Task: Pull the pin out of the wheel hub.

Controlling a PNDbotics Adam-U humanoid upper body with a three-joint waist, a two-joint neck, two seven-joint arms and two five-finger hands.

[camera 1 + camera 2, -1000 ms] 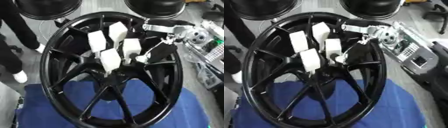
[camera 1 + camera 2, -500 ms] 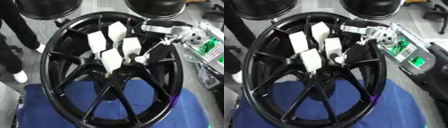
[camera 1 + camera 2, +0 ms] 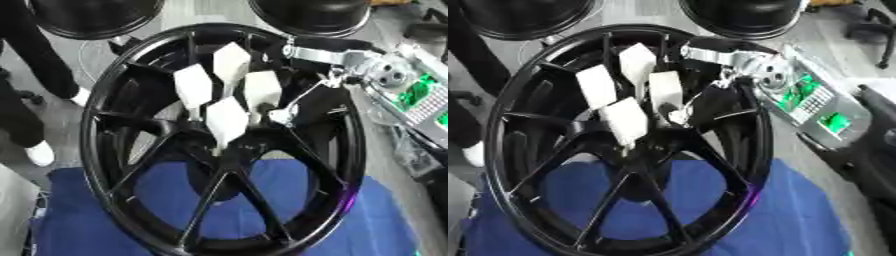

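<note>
Black alloy filled most of the frame: a large spoked wheel [image 3: 223, 150] lay tilted on a blue cloth [image 3: 79, 215] that covered the surface beneath it. The robot's right hand [image 3: 229, 102], its fingers [image 3: 227, 120] black, reached in from the upper right on a black and silver arm [image 3: 350, 55] and sat over the upper spokes, above and to the right of the wheel's hub [image 3: 229, 160]. Four white blocks stood on stems at the hub, spread a little from one another, with the lowest of them right above the centre. Whether the right hand's fingers were closed on anything could not be told, since the spot beneath the fingertips was hidden and blurred. The hub lay below and to the left of the fingertips, at the meeting of the spokes.

Beside the wheel's right rim was the right hand's own grey panel with green-lit parts [image 3: 815, 105], close to the arm's silver joint. No brand, label or writing could be read on the wheel, the arm or the panel. Two more dark round wheels [image 3: 92, 17] stood beyond the far rim, one toward each upper corner. The left hand did not appear in either view.
</note>
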